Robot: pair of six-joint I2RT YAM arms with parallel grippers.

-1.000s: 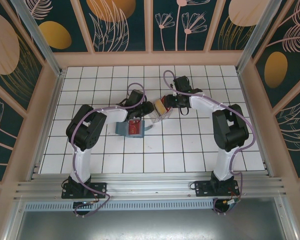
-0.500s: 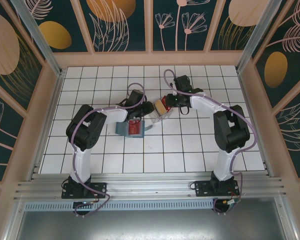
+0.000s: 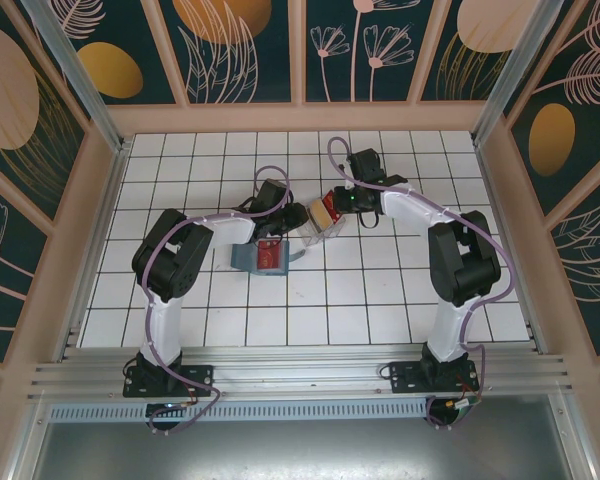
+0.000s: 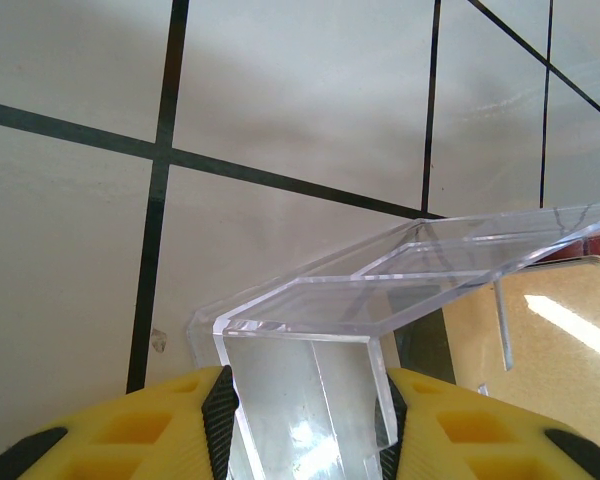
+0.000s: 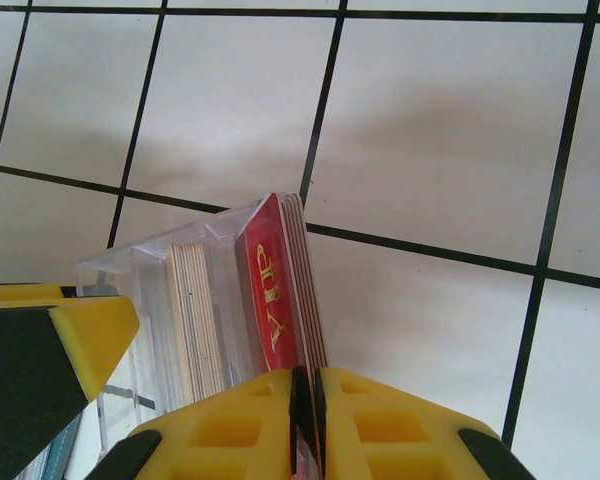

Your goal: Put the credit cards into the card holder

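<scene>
The teal card holder [image 3: 248, 260] lies open on the tiles, a red card in it, just in front of my left gripper [image 3: 298, 216]. That gripper [image 4: 305, 425] is part open, its fingers on either side of one end of the clear plastic tray [image 4: 380, 290]. Through the clear plastic a yellow-tan card [image 4: 550, 350] shows. My right gripper [image 5: 307, 400] is shut on a thin stack of red credit cards [image 5: 275, 285] that stands on edge at the tray's right end. More yellow-tan cards [image 5: 195, 320] stand upright inside the tray. From above, the right gripper [image 3: 334, 206] meets the tray [image 3: 315, 232] from the right.
The yellow pad of the left gripper's finger [image 5: 75, 325] sits close on the left in the right wrist view. White tiled floor [image 3: 380, 290] lies open in front and to both sides. Wooden walls [image 3: 300, 118] enclose the work area.
My right gripper's jaws have closed onto the red credit cards in the tray. Both arms and the tray stay nearly where they were.
</scene>
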